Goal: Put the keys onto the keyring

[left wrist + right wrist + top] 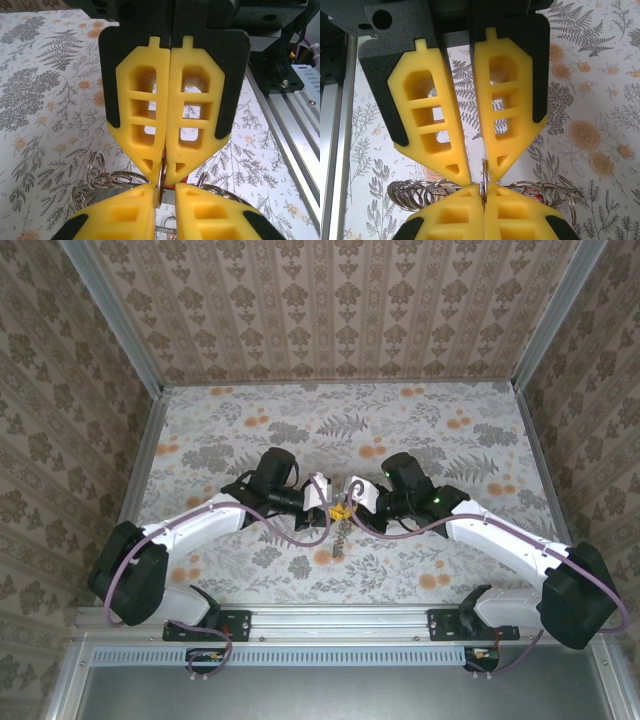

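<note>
Where the two arms meet above the middle of the flowered tabletop [250,420], the left pincer [334,511] and the right pincer [346,511] are seen from above set tip to tip, their yellow ends touching, and a short bunch of metal rings [340,536] is seen trailing from them toward the near edge. From the left wrist, the right pincer's fingers [124,110] are shown pressed together along almost their whole length. A thin metal keyring [160,186], viewed edge-on, is pinched at their tips. They are met from below by the left pincer's fingers, with a narrow gap between them in which the keyring is caught. Behind the tips the bunch of metal rings is fanned out to either side, and a speck of red [183,179] is glimpsed among the loops; whether it belongs to the keys cannot be told. From the right wrist, the left pincer's fingers [516,147] are shown slanted toward each other, apart at the base and narrowed to the tips, where the keyring is gripped. The right pincer's fingers are closed flat against each other on its lower edge.
</note>
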You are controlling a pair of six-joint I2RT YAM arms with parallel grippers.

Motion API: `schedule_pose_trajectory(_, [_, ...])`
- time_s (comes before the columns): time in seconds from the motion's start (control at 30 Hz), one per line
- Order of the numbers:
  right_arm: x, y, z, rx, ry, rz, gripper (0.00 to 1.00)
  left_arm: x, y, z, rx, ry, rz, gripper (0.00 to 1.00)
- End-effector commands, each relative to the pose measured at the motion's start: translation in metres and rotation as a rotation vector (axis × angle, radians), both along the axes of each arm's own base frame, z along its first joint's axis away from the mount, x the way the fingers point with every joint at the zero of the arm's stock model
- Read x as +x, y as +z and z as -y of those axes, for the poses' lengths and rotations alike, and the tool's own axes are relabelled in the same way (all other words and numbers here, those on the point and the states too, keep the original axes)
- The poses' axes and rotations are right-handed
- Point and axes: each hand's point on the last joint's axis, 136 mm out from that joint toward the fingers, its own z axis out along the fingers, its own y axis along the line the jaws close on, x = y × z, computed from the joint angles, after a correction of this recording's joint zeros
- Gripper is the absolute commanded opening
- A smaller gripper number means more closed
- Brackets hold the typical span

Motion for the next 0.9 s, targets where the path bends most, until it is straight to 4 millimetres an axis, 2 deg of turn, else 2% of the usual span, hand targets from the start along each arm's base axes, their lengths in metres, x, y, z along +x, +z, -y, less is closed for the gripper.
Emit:
schedule_pose_trajectory(0.0, [0.001,0.022,-0.007,0.068,0.027,0.044,0.03,-0.002,0.019,0.011,-0.058,-0.046,0.018,0.11])
schedule_pose_trajectory(0.1, [0.001,0.02,-0.007,0.07,0.02,0.036,0.04,-0.002,0.022,0.012,-0.071,-0.048,0.022,0.01])
schedule_pose_trajectory(0.33, [0.003,0.01,0.003,0.066,-0.031,0.057,0.11,0.004,0.029,0.009,-0.137,0.005,0.031,0.0])
schedule_pose_trajectory(0.43, [0.002,0.007,0.005,0.104,-0.047,0.044,0.17,0.007,0.036,0.007,-0.192,0.036,0.032,0.0])
schedule_pose_trajectory(0.53, [0.003,0.007,0.004,0.143,-0.055,0.034,0.18,0.007,0.041,0.006,-0.222,0.037,0.024,0.0])
schedule_pose_trajectory(0.7, [0.006,0.007,0.005,0.162,-0.065,0.029,0.15,0.004,0.042,0.006,-0.235,0.028,0.008,0.0])
schedule_pose_trajectory(0.87, [0.008,0.015,0.005,0.197,-0.074,0.033,0.05,0.004,0.04,0.006,-0.23,0.031,0.005,0.0])
